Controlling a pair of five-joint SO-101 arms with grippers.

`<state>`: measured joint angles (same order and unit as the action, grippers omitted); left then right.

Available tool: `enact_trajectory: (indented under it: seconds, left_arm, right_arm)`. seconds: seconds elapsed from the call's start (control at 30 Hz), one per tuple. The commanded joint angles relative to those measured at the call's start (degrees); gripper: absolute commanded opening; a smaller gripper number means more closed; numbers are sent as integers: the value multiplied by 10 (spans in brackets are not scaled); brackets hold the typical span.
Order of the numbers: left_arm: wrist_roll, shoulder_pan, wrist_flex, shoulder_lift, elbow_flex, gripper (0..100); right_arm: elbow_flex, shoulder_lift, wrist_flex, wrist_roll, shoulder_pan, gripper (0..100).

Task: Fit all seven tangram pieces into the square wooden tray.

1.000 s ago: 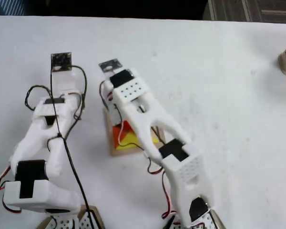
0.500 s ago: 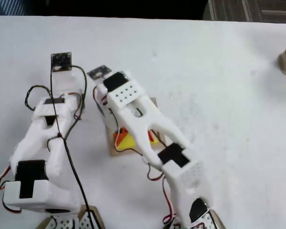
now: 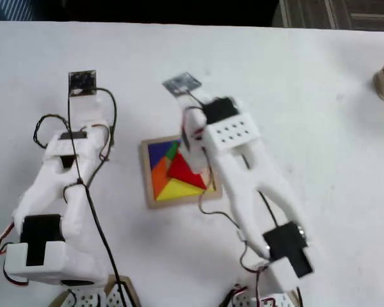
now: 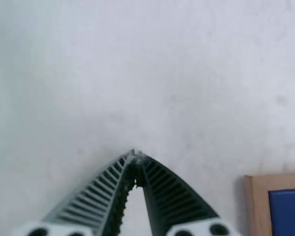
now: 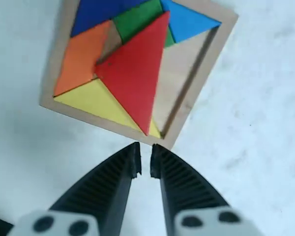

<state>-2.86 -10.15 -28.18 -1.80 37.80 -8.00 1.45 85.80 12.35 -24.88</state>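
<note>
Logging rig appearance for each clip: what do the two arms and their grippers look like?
Both the left arm and right arm are white plastic shells with black motor blocks and loose black and red cables. The left gripper and right gripper have dark ribbed fingers tapering to points, on white mounts with round holes.
</note>
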Motion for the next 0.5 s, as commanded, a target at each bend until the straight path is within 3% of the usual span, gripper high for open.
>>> enact_trajectory:
  seconds: [0.0, 0.23, 0.37, 0.47]
  left_arm:
    - [6, 21, 11, 27, 17, 24]
    - [31, 87, 23, 166, 140, 25]
    - [102, 144, 101, 229, 240, 24]
    - [98, 194, 116, 266, 284, 24]
  right_arm:
    - [-81, 57, -59, 13, 56, 18]
    - [-206, 99, -131, 17, 151, 18]
    - [-261, 113, -161, 18, 217, 18]
    - [-293, 114, -194, 19, 255, 18]
